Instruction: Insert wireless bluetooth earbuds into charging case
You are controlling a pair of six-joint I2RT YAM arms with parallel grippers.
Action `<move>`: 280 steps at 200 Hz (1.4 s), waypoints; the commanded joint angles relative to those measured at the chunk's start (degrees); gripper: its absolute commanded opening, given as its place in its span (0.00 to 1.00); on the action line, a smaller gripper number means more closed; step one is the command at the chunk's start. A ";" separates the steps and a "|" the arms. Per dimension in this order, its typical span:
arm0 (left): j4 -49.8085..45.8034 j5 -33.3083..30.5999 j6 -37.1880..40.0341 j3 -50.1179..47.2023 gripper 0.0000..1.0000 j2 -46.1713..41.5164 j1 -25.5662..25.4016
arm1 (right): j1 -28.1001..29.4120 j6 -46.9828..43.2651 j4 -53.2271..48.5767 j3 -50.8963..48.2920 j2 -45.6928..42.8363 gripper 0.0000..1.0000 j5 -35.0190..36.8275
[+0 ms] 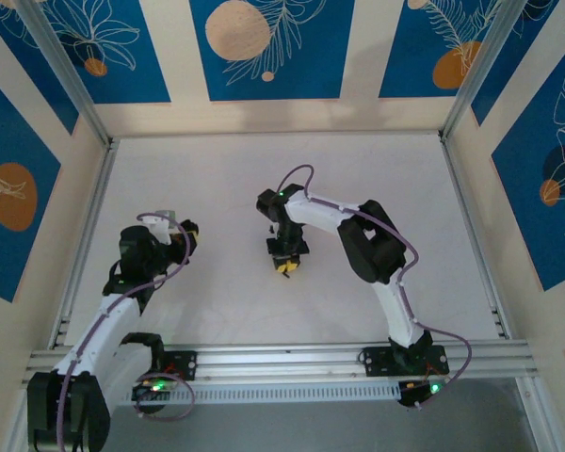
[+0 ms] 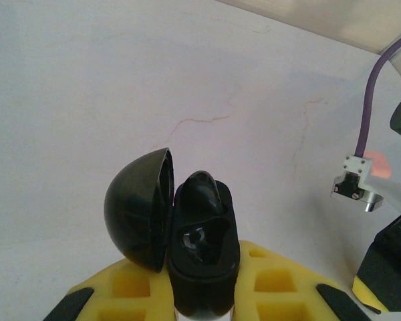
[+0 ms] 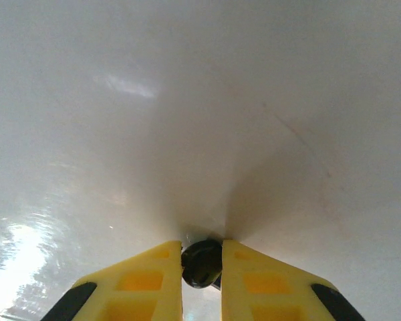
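Gripping, left side: the left hand (image 2: 200, 294) is closed on the charging case (image 2: 204, 271). Its two yellow fingers (image 2: 130, 287) press against the sides of the case.
Charging case: black and rounded, held with its open mouth facing the wrist camera. The domed lid (image 2: 137, 210) is swung open to the left of the body and joins it along one edge.
Inside the case: the seated earbud (image 2: 202, 192), glossy and black, stands in the far socket. The near socket (image 2: 195, 241) shows as an open dark hollow.
Right hand: the right hand (image 3: 202, 257) is closed, its yellow fingers nearly parallel with a narrow gap between them. They pinch a small rounded black thing at the tips.
Pinched earbud: the pinched earbud (image 3: 202, 265) is most likely a black earbud, though only a dark rounded end shows between the fingers.
Right hand and bench: the fingertips point down at the bench (image 1: 217, 179) and are close over it. Whether they touch it cannot be told.
Seen from above: the left hand (image 1: 172, 227) is over the left part of the bench and the right hand (image 1: 284, 266) is near the middle. The two are well apart.
Bench: white and smooth, with faint hairline marks in the left wrist view and a soft glare in the right wrist view.
Cables: a purple cable (image 1: 297, 174) loops over the right arm. Another purple cable (image 2: 369, 100) runs down the right edge of the left wrist view.
Surroundings: blue and cream wall panels (image 1: 264, 47) with leaf and circle patterns stand around the bench. An aluminium rail (image 1: 292, 358) crosses its near edge, where both arm bases are bolted.
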 commanded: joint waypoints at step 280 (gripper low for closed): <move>76.02 13.08 12.63 -3.84 0.12 53.06 -28.62 | -0.53 -2.69 62.40 -41.16 -43.40 0.15 5.12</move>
